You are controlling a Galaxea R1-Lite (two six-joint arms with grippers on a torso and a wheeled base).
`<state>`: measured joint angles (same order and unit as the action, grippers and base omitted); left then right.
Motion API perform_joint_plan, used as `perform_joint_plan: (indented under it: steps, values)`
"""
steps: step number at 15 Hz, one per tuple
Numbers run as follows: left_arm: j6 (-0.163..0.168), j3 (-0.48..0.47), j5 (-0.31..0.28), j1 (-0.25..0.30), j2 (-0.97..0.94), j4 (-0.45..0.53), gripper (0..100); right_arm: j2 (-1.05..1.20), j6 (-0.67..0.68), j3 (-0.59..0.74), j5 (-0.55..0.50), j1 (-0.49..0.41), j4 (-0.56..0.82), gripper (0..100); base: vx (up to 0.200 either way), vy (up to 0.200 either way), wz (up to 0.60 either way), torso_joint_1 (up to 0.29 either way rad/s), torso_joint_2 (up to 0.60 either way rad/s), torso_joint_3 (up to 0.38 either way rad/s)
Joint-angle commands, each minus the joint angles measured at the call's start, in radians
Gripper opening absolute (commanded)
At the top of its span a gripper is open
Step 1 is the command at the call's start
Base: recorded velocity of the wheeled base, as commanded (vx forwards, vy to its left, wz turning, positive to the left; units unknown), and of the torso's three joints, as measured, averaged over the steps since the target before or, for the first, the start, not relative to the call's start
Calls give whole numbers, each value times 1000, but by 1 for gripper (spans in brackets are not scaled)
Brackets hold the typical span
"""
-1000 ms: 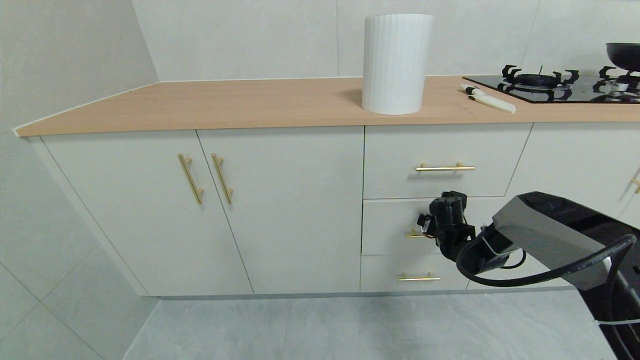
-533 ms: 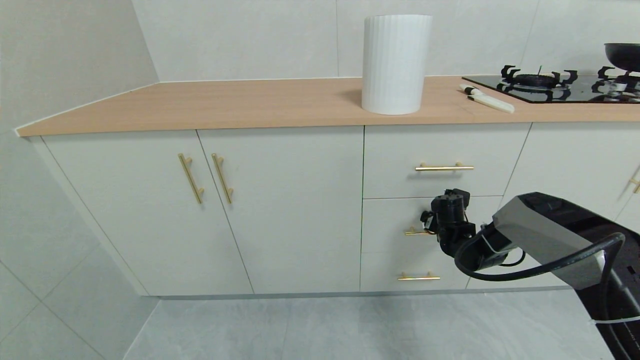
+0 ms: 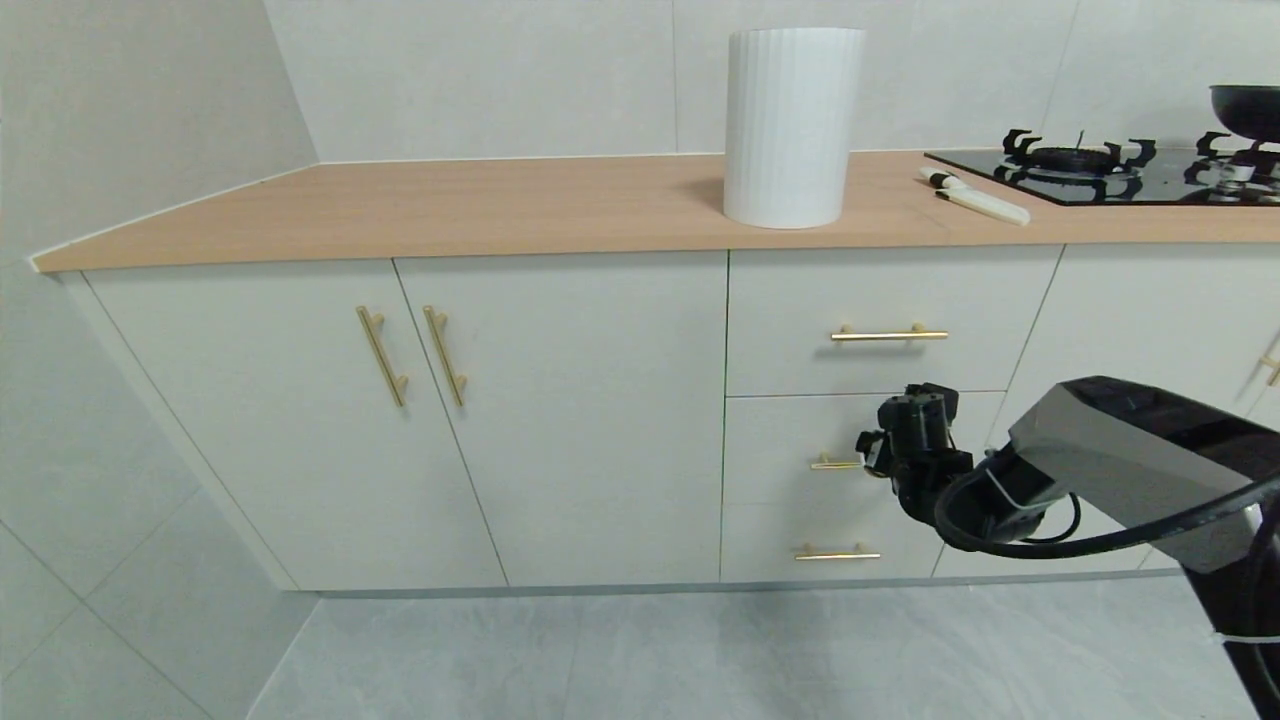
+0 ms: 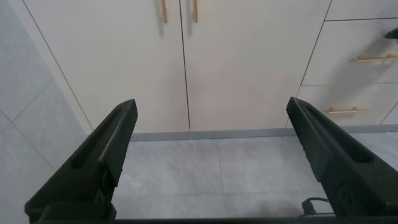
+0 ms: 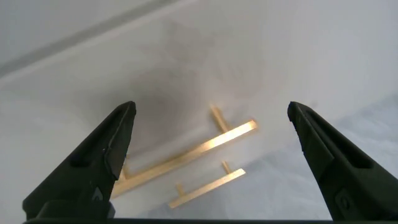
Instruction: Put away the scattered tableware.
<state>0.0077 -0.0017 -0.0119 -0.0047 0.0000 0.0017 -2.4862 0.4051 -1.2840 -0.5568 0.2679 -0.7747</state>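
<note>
Right claw (image 5: 210, 115) open, empty, near 2nd drawer handle (image 3: 835, 463) (left claw (image 4: 211, 109) agape, empty).

A light wooden countertop (image 3: 450, 210) runs across the upper part of the head view, from the left corner to the right edge. A tall white ribbed cylinder (image 3: 792, 125) stands upright on it, right of centre at the top. At the upper right a black gas hob (image 3: 1100, 175) sits in the countertop, with a dark pan (image 3: 1245, 105) at the frame edge. Below, left of centre, two pale cabinet doors (image 3: 300, 430) are shut, their gold handles (image 3: 381, 356) side by side. Grey floor tiles (image 3: 600, 650) fill the bottom
</note>
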Motion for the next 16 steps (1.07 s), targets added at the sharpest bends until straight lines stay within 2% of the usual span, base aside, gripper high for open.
perform_joint_plan:
  steps: [1, 5, 7, 11, 13, 15, 16]
  values:
    - [0, 0, 0, 0, 0, 0, 100, 190, -5, 215, 41, 11, 2, 100, 0, 0, 0, 0, 0, 0]
    - [0, 0, 0, 0, 0, 0, 100, 538, -2, 537, 58, 11, -5, 100, 0, 0, 0, 0, 0, 0]
    - [0, 0, 0, 0, 0, 0, 100, 788, -12, 700, 52, 13, -3, 100, 0, 0, 0, 0, 0, 0]
    - [0, 0, 0, 0, 0, 0, 100, 1267, -224, 947, 35, -21, 9, 100, 0, 0, 0, 0, 0, 0]
    - [0, 0, 0, 0, 0, 0, 100, 1466, -348, 1026, 41, -91, 34, 100, 0, 0, 0, 0, 0, 0]
    - [0, 0, 0, 0, 0, 0, 100, 1659, -396, 1032, 44, -162, 153, 100, 0, 0, 0, 0, 0, 0]
    - [0, 0, 0, 0, 0, 0, 100, 1773, -417, 1031, 44, -170, 241, 100, 0, 0, 0, 0, 0, 0]
